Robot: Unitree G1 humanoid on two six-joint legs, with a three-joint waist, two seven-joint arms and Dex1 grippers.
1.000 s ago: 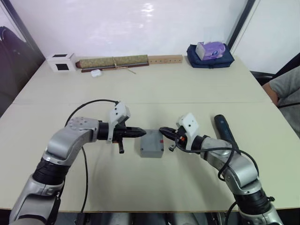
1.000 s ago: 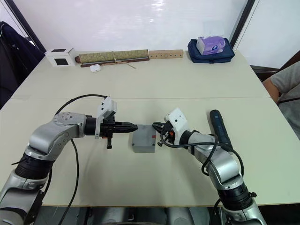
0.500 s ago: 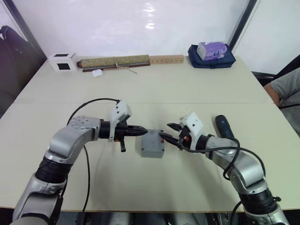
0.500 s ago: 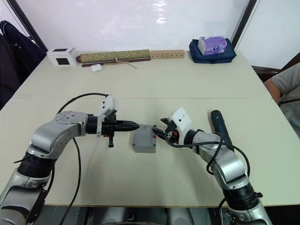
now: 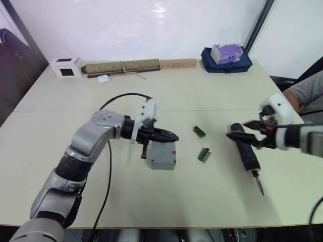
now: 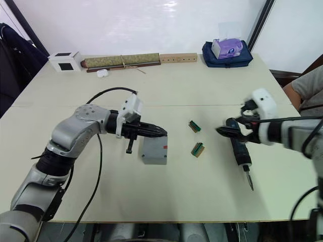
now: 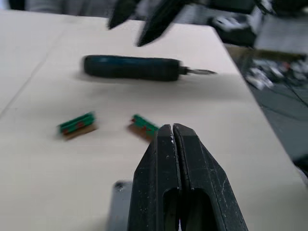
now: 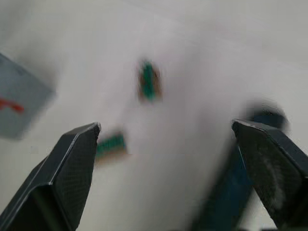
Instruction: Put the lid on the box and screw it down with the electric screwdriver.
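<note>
1. A pale table (image 5: 166, 96) carries the whole scene, with a rolled mat (image 5: 121, 67), a wooden strip (image 5: 177, 63), a white cube with a black square (image 5: 66, 66) and a dark blue bag (image 5: 227, 61) with a purple tissue pack on it lined up along its far edge.
2. The left gripper (image 5: 172, 136) reaches in from the robot's left, its two black fingers pressed together with nothing between them, tips poised over the far edge of the box.
3. The right gripper (image 6: 228, 132) hangs over the handle end of the electric screwdriver, fingers spread wide and holding nothing.
4. The electric screwdriver (image 5: 246, 150) lies flat on the table to the robot's right, its thin metal bit pointing toward the near edge.
5. The box (image 5: 162, 156), grey with a red sticker on its right side, sits near the middle of the table; its top looks flat and closed, though whether the lid is on it cannot be told.
6. Two small green pieces (image 5: 199, 132) (image 5: 204, 155) lie between the box and the screwdriver, apart from both.
7. A small white object (image 5: 104, 78) rests just in front of the mat.
</note>
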